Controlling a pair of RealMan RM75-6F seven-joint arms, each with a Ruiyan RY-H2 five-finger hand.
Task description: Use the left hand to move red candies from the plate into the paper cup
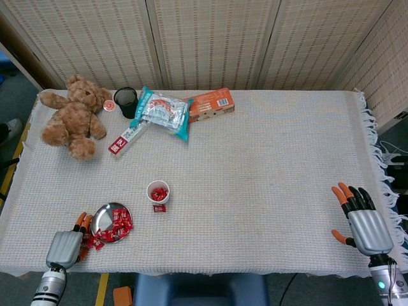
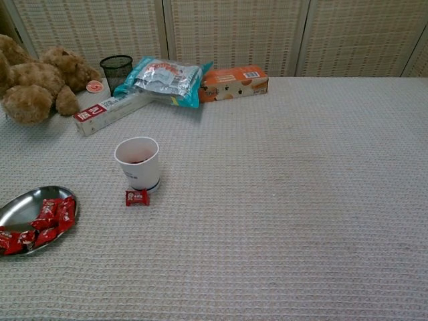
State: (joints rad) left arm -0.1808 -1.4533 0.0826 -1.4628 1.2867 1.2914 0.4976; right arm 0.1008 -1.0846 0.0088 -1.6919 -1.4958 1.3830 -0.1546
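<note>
Red candies [image 1: 115,228] heaped on plate [image 1: 105,214], near-left counter [image 1: 268,172]. Paper cup [image 1: 158,191] just beyond, candies inside; one stray candy [image 1: 159,208] at its base. Your left hand [image 1: 65,247] beside plate, grip indeterminable. Right hand [image 1: 363,220] flat, fingers spread, empty.

Both hands share one build: a boxy silver-grey metal back plate with dark fingers. The left hand [image 1: 65,247], at seven o'clock in the head view, shows orange fingertips and a ribbed silver-and-black wrist cuff. The right hand [image 1: 363,222], at four o'clock, has black fingers, some orange, an orange thumb, and a wrist with a small green light.
</note>
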